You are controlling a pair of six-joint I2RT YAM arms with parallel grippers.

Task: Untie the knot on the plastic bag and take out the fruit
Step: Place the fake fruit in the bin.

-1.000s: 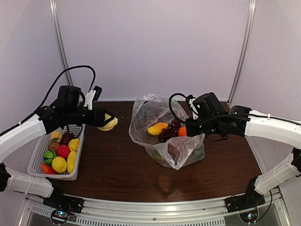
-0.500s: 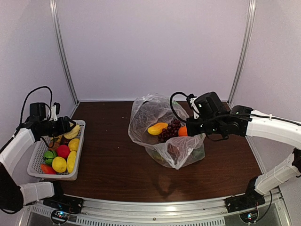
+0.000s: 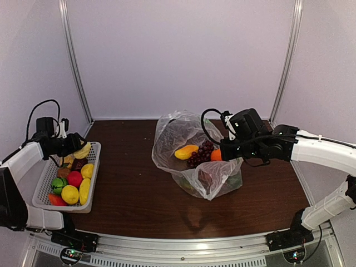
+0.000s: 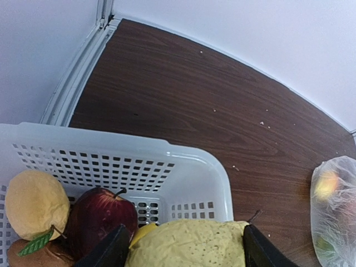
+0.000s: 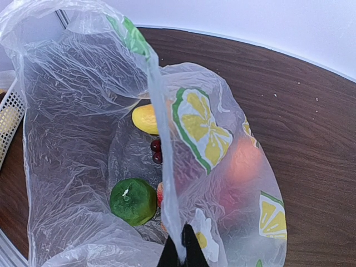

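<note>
The clear plastic bag (image 3: pixel 192 150) lies open mid-table, with no knot visible. Inside it are a yellow mango (image 3: pixel 186 151), dark grapes (image 3: pixel 199 157) and an orange (image 3: pixel 216 155). My right gripper (image 3: pixel 227 151) is shut on the bag's rim and holds it up; its wrist view shows the bag (image 5: pixel 83 139), a green lime (image 5: pixel 132 201) and the gripper (image 5: pixel 181 253) pinching the film. My left gripper (image 3: pixel 82 149) is shut on a yellow fruit (image 4: pixel 189 245) above the far end of the white basket (image 3: pixel 39 192).
The basket (image 4: pixel 183 161) at the left edge holds a red apple (image 4: pixel 100 214), a lemon (image 3: pixel 70 194), a lime (image 3: pixel 58 184) and other fruit. Frame posts stand at the back left (image 3: pixel 75 61) and back right (image 3: pixel 288 58).
My left gripper has carried the yellow fruit from mid-table leftward to above the basket. My right gripper and the bag have not moved.
</note>
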